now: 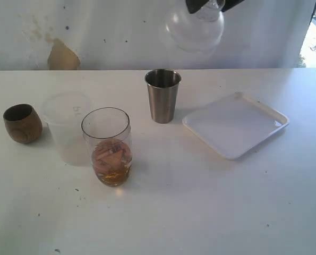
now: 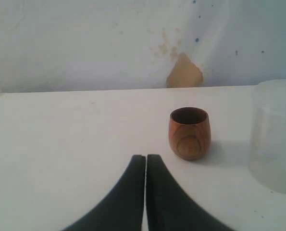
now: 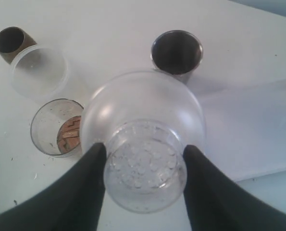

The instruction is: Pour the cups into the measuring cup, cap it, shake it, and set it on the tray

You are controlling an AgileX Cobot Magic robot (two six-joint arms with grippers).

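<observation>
Small round brown wooden cup [image 1: 22,123]: set upright at the far left of the white table [image 1: 211,212].
Frosted translucent plastic cup [image 1: 66,127]: placed just right of the wooden cup, apart from it.
Tall clear straight-sided tumbler [image 1: 107,146]: stood right of and before the frosted cup; contact between them cannot be told; some contents are held in its lower part.
Steel tumbler [image 1: 162,95]: set behind and right of the clear tumbler, well apart.
Flat white square plastic tray [image 1: 235,125]: laid just right of the steel tumbler.
Clear domed plastic lid [image 1: 195,26]: held high above the table between the fingers of the right gripper [image 3: 143,150].
</observation>
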